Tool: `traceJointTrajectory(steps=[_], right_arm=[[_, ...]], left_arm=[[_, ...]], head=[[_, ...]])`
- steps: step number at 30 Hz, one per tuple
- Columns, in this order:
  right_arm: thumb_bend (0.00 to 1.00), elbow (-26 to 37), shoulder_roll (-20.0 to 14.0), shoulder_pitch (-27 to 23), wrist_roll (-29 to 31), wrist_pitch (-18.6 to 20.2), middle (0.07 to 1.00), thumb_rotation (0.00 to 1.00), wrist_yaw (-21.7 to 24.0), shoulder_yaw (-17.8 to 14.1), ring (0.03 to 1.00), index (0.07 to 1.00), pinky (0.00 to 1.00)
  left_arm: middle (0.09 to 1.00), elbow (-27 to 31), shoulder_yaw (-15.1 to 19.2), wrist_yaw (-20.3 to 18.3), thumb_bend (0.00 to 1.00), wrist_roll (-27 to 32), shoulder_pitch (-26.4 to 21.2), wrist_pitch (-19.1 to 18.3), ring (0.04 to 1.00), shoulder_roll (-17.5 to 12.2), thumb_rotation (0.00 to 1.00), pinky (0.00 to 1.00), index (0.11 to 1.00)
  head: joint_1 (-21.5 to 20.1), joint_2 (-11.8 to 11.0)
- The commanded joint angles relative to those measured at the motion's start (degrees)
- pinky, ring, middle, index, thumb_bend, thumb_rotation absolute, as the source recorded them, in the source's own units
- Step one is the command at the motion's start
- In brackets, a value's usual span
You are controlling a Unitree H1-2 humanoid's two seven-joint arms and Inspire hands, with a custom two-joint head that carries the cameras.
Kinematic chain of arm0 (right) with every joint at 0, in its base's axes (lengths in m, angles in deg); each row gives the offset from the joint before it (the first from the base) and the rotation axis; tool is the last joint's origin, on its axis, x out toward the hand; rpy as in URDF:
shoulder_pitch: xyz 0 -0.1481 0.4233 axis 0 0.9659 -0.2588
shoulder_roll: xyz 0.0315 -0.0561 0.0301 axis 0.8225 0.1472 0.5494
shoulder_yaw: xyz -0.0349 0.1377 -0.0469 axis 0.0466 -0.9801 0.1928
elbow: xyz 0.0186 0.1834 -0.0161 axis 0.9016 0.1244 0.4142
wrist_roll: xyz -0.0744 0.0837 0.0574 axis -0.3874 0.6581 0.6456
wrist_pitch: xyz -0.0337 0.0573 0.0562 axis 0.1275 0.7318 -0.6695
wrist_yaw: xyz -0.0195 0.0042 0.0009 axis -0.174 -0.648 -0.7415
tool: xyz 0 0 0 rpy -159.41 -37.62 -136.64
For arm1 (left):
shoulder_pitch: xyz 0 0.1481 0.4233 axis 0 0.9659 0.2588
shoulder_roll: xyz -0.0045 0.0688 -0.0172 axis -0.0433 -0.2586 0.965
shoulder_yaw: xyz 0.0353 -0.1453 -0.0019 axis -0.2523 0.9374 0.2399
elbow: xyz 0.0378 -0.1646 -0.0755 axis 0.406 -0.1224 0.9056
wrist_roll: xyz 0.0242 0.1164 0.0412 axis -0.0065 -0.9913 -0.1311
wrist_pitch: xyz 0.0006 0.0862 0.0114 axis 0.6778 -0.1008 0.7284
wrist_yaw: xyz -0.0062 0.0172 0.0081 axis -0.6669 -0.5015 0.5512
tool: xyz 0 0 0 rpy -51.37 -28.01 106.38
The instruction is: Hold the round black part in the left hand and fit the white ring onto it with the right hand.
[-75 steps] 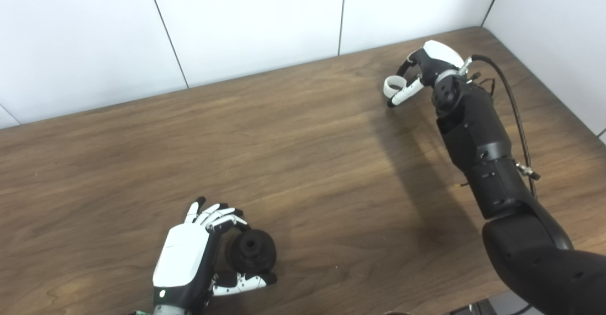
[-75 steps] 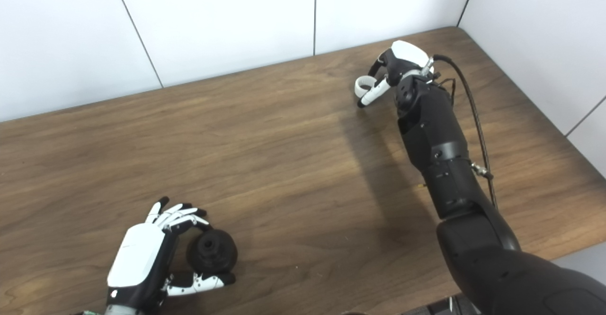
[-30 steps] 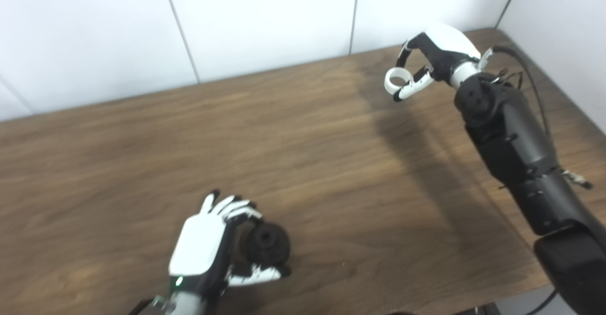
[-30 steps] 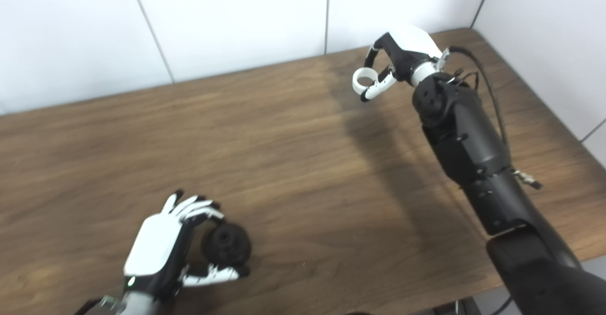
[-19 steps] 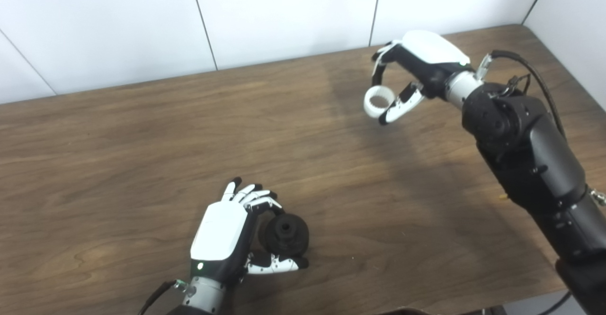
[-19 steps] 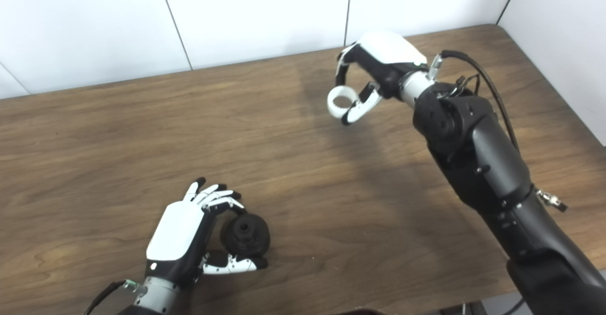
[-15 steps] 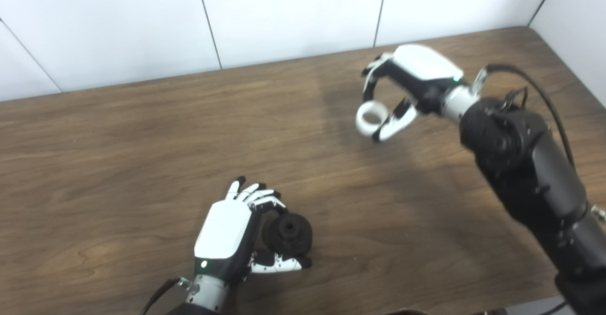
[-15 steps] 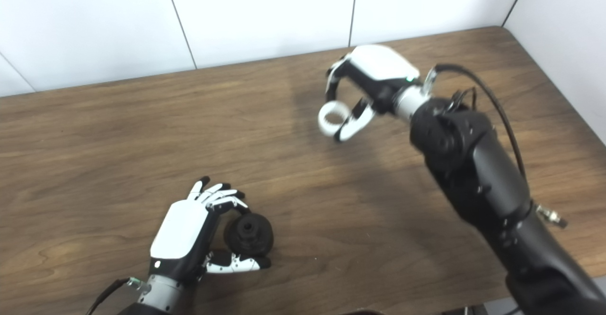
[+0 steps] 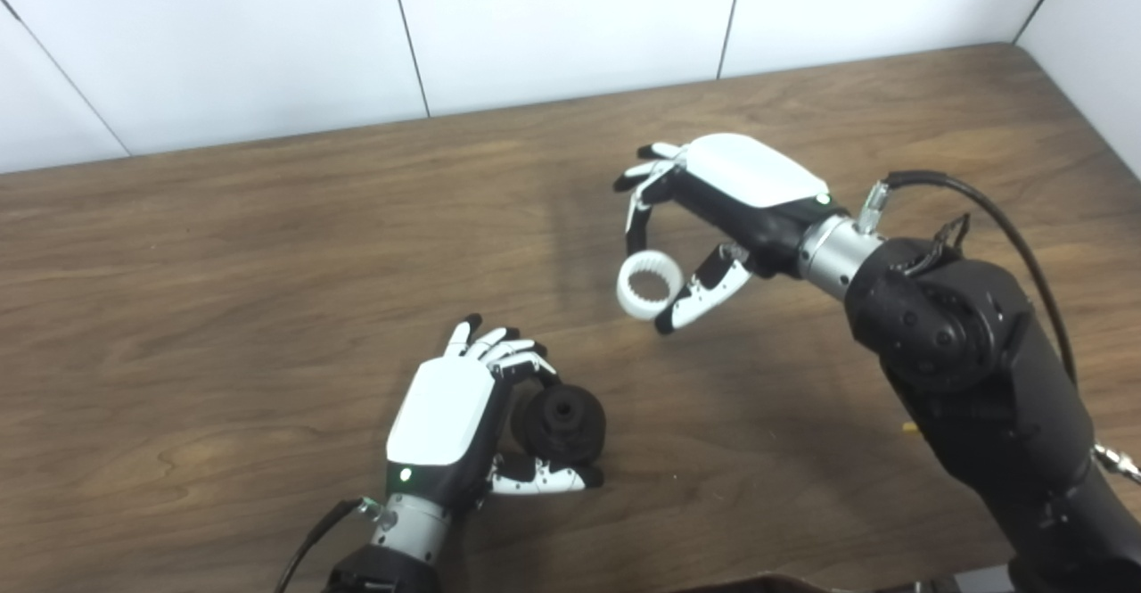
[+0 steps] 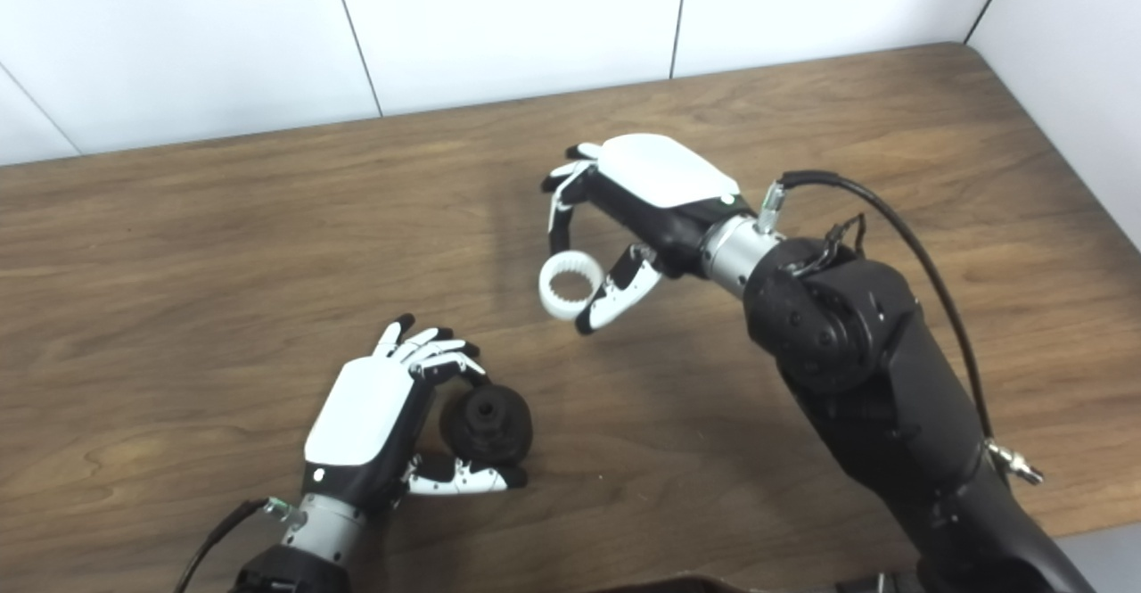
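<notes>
There is one round black part (image 9: 562, 421) and one white ring (image 9: 649, 284). Two robot hands are in view, the left hand (image 9: 443, 415) and the right hand (image 9: 740, 192). All of it sits over one wooden table (image 9: 223, 245), with one black cable (image 9: 998, 218) by the right arm

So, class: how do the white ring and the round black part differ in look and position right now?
The white ring is a thin open hoop with a toothed inner edge; the round black part is chunky, with a small centre hole. The ring is in the right hand, farther back; the black part is in the left hand, nearer. Both are round.
</notes>
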Motion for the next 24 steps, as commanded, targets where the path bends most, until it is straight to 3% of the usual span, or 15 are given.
traceJointTrajectory(steps=[1,17,24], right_arm=[[0.53,3.0,0.9,-0.6,-0.1,-0.1,0.862,0.14,0.6,-0.1,0.971,0.483,0.98],[0.53,7.9,5.9,1.9,-3.4,-0.9,0.854,0.14,6.9,2.5,0.968,0.483,0.98],[0.52,6.7,6.2,3.3,-2.7,-3.4,0.853,0.14,6.4,3.5,0.965,0.483,0.98]], left_arm=[[0.774,-0.5,-0.3,-0.2,0.52,-1.2,-0.3,-0.3,0.872,0.0,0.06,1.0,0.484],[0.776,-0.9,-0.6,0.2,0.52,-1.3,-0.7,-0.3,0.868,0.9,0.06,1.0,0.484],[0.777,-0.5,-0.8,-0.6,0.52,-2.0,-0.8,-0.9,0.872,1.3,0.06,1.0,0.484]], head=[[0.2,0.2],[1.3,1.4],[1.7,1.8]])
